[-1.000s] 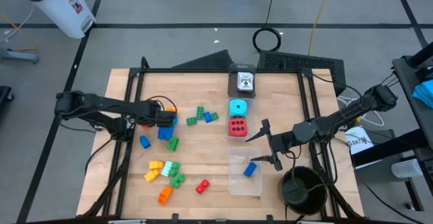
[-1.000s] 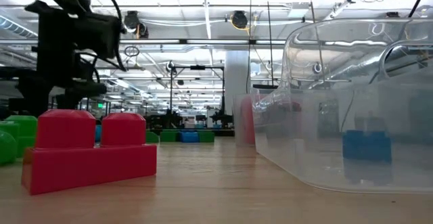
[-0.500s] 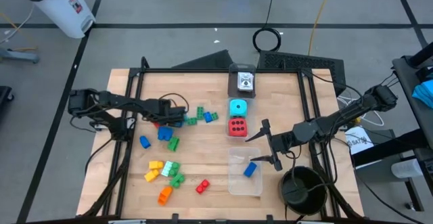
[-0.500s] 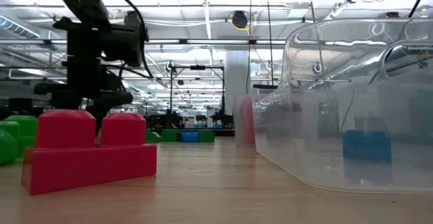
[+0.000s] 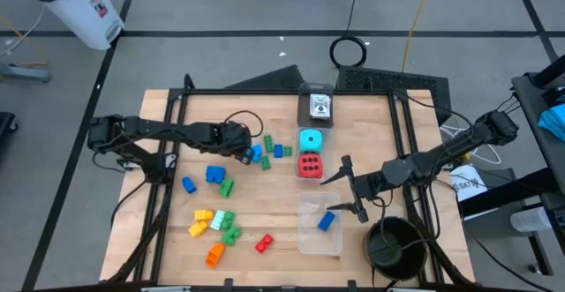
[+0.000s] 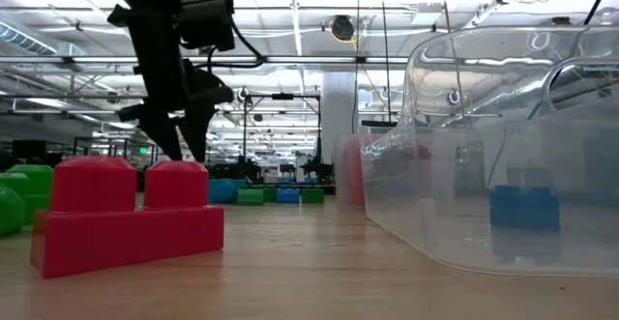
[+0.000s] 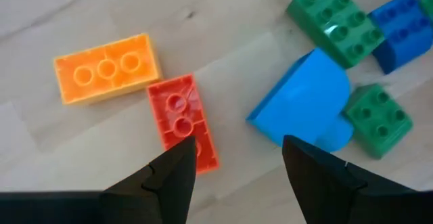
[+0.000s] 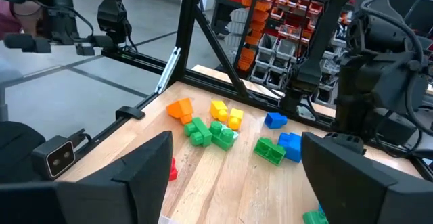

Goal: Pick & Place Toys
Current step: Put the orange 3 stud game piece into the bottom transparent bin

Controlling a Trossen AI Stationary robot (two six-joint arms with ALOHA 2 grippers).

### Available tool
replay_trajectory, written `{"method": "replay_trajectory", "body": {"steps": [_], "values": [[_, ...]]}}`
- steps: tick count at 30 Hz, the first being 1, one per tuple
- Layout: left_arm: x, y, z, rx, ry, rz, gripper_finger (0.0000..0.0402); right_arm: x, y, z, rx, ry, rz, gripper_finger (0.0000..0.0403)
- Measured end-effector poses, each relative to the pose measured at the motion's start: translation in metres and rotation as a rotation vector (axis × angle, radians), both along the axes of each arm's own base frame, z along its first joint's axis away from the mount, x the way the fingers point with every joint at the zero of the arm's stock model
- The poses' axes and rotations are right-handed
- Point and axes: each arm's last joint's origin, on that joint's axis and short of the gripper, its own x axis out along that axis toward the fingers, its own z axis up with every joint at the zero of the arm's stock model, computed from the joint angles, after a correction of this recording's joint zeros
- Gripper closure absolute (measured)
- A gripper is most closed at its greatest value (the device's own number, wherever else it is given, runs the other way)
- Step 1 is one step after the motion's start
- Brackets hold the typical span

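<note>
The left gripper [image 5: 245, 148] hangs spread and empty over a red brick [image 7: 183, 120], beside an orange brick [image 7: 107, 68] and a blue piece [image 7: 306, 104]; only its wrist view shows them all. The right gripper [image 5: 351, 189], spread and empty, hovers at the clear box [image 5: 320, 224] holding a blue brick [image 5: 327, 220].

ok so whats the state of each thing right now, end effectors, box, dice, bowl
left end effector: open, empty, above the red brick and blue curved piece
right end effector: open, empty, at the clear box
clear box: no lid, one blue brick inside
cyan die: in another clear box, touching the red die
red die: six dots up
black bowl: upright
</note>
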Motion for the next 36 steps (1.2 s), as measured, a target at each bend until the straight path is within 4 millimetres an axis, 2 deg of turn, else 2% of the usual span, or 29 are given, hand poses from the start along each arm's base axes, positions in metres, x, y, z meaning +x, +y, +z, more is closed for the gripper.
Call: {"method": "replay_trajectory", "body": {"steps": [8, 12, 21, 32, 36], "values": [[-0.01, 0.006, -0.005, -0.02, 0.08, 0.126, 0.0179, 0.0, 0.0, 0.0, -0.001, 0.002, 0.0, 0.0112], [-0.014, 0.011, -0.016, -0.026, 0.088, 0.164, 0.0179, 0.0, 0.0, 0.0, -0.001, 0.002, 0.0, 0.0112], [-0.02, 0.011, -0.038, -0.06, 0.016, 0.175, 0.0179, 0.0, 0.0, 0.0, -0.001, 0.002, 0.0, 0.0112], [-0.022, 0.01, -0.049, -0.038, -0.053, 0.171, 0.0179, 0.0, 0.0, 0.0, -0.001, 0.001, 0.0, 0.0112], [-0.026, 0.008, -0.053, -0.012, -0.03, 0.171, 0.0208, 0.0, 0.0, 0.0, -0.001, 0.001, 0.0, 0.0112]]}}
